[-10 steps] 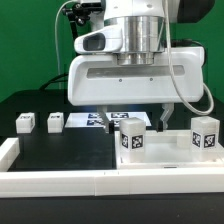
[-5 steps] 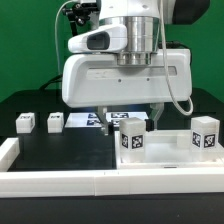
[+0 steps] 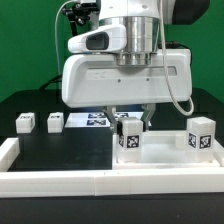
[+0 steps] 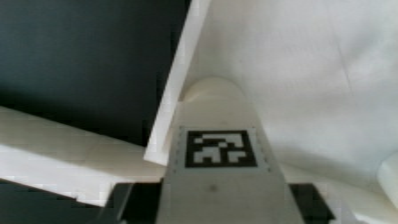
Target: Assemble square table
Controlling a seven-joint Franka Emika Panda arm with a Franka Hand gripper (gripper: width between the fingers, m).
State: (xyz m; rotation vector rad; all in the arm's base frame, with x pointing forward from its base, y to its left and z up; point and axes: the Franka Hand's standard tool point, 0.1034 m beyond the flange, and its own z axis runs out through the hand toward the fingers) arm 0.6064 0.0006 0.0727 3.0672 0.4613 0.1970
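Hand [image 3: 130, 121] is down low, clamped on the leg [image 3: 130, 138], one finger on each side of it. The wrist view backs that up: dark fingers [image 4: 139, 203] sit flush against both flanks of the leg [image 4: 217, 150], its black-and-white tag facing the camera. That leg stands upright at the corner of the square panel [image 3: 165, 162] nearer the exterior view's left, its tag turned to the front. Across the panel, toward the exterior view's right, the second leg [image 3: 203, 135] stands upright too, well apart from the hand. Out on the black worktop [image 3: 60, 150], on the exterior view's left, two loose legs [image 3: 24, 122] sit side by side, close but not touching. Behind them, partly under the arm's big white housing, the marker board [image 3: 92, 120] lies flat. The long white rail [image 3: 60, 182] runs along the front edge and turns up the exterior view's left.
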